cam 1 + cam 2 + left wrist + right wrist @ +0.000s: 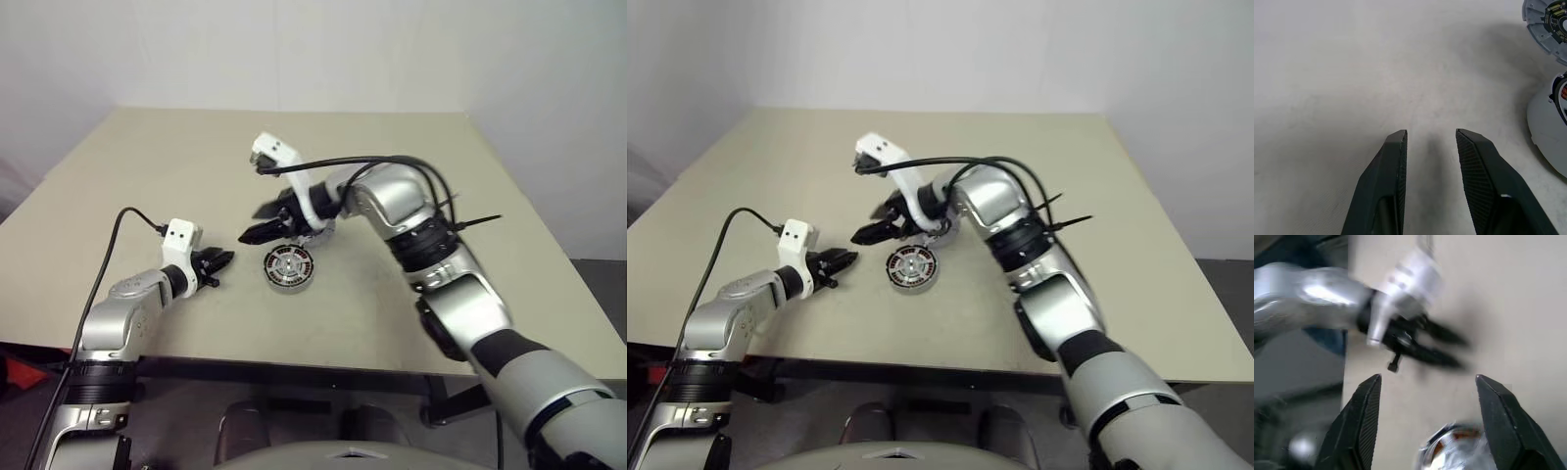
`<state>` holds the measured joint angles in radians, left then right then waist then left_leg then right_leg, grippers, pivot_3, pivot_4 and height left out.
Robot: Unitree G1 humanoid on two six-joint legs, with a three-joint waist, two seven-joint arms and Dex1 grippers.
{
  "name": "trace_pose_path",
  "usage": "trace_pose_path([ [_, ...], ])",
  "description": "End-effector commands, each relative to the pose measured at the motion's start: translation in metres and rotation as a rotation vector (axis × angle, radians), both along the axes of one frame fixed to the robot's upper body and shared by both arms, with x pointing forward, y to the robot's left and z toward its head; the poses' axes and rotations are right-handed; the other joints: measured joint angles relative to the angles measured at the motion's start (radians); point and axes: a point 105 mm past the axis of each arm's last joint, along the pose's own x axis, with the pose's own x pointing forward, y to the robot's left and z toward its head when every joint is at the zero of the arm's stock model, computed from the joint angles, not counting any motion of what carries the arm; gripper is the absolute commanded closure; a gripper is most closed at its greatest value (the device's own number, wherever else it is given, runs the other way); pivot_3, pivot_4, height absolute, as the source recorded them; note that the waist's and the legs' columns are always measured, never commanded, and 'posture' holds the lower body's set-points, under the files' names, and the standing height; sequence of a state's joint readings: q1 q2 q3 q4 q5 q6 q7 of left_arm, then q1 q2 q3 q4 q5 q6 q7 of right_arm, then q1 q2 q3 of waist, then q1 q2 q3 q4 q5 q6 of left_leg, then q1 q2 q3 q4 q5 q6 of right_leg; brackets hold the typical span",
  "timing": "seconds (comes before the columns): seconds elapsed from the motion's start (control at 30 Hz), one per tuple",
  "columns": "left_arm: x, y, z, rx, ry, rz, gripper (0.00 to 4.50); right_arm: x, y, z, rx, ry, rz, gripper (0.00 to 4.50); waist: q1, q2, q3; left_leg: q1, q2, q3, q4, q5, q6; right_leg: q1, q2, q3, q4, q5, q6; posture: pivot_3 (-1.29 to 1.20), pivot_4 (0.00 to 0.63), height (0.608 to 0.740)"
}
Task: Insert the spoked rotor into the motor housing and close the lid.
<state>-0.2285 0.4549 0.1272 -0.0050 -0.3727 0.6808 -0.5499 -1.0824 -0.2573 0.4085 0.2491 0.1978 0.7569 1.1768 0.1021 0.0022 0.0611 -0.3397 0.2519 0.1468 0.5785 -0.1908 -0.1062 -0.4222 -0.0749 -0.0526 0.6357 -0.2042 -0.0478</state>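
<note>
Left eye view: the left end effector (217, 266) rests low on the tabletop (118, 186), fingers slightly apart and empty. Just beside it sits the motor housing (288, 269) with the spoked rotor (289, 262) inside. Farther back, the right end effector (263, 222) hangs above, spread wide, gripping nothing.

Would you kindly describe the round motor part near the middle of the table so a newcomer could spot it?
Start at the beige table, then look between the left gripper and the right gripper, near the table's middle. There lies the motor housing, a small round silver disc with spokes and copper-brown inside, in front of another shiny round part there.
</note>
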Motion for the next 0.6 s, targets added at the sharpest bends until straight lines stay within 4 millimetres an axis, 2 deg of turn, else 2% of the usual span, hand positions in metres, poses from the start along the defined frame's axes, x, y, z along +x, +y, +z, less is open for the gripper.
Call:
trace_pose_path([
  [0.03,0.007,0.002,0.015,0.000,-0.057,0.001,2.81,0.010,-0.022,-0.010,-0.122,-0.330,0.176,1.06,0.000,0.000,0.000,-0.001,0.000,0.000,0.001,0.000,0.000,0.000,0.000,0.000,0.000,0.000,0.000,0.00,0.000,0.740],
  [0.13,0.009,0.000,0.015,-0.002,-0.059,-0.004,2.81,0.025,-0.047,-0.028,-0.267,-0.485,0.233,1.06,-0.004,-0.001,0.000,-0.002,0.000,0.000,0.003,0.000,0.000,0.000,0.000,0.000,0.002,0.000,0.000,0.00,0.000,0.740],
  [0.27,0.012,-0.002,0.015,-0.005,-0.060,-0.013,2.81,0.031,-0.059,-0.050,-0.371,-0.563,0.302,1.06,-0.011,-0.001,0.000,-0.003,0.000,0.000,0.004,0.000,0.001,-0.001,0.000,0.000,0.003,0.000,-0.001,0.00,0.000,0.740],
  [0.47,0.013,-0.003,0.016,-0.008,-0.061,-0.014,2.81,0.014,-0.068,-0.074,-0.420,-0.539,0.422,1.06,-0.010,-0.001,0.000,-0.005,0.000,0.000,0.006,-0.005,0.010,-0.002,0.000,-0.001,0.002,0.000,-0.003,0.00,0.000,0.740],
  [0.6,0.012,-0.003,0.014,-0.011,-0.057,-0.009,2.81,0.003,-0.075,-0.087,-0.452,-0.524,0.483,1.06,-0.010,-0.001,0.000,-0.010,0.002,0.000,0.017,-0.010,0.017,-0.002,0.000,-0.001,0.003,0.000,-0.003,0.00,0.000,0.740],
])
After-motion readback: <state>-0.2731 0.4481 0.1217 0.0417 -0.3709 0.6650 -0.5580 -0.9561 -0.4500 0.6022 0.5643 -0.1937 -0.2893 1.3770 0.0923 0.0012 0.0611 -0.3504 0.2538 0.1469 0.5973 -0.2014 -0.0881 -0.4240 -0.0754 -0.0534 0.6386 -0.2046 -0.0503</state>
